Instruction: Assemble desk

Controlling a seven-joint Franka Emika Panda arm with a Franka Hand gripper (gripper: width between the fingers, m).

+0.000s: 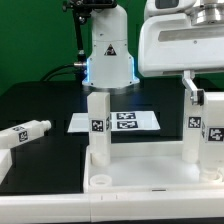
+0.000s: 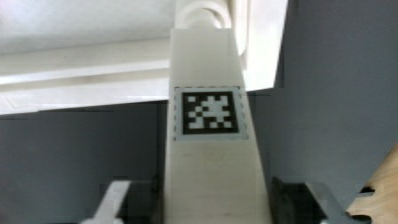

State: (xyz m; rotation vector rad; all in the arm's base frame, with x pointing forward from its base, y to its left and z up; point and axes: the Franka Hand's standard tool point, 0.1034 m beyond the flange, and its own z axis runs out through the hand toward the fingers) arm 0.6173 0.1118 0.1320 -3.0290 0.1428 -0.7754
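The white desk top (image 1: 140, 180) lies along the front of the exterior view. One tagged desk leg (image 1: 97, 125) stands upright on its left part. A second desk leg (image 1: 195, 125) stands on its right part, and my gripper (image 1: 196, 92) comes down over the upper end of a third, at the exterior view's right edge. In the wrist view this leg (image 2: 214, 130) runs straight out between my fingers (image 2: 116, 200), with its tag facing the camera, towards the desk top (image 2: 80, 50). The jaws sit close on both sides of it. A fourth leg (image 1: 22, 133) lies loose on the table at the exterior view's left.
The marker board (image 1: 115, 121) lies flat behind the desk top, in front of the robot base (image 1: 108, 55). A tan shape (image 2: 382, 190) shows at the wrist view's edge.
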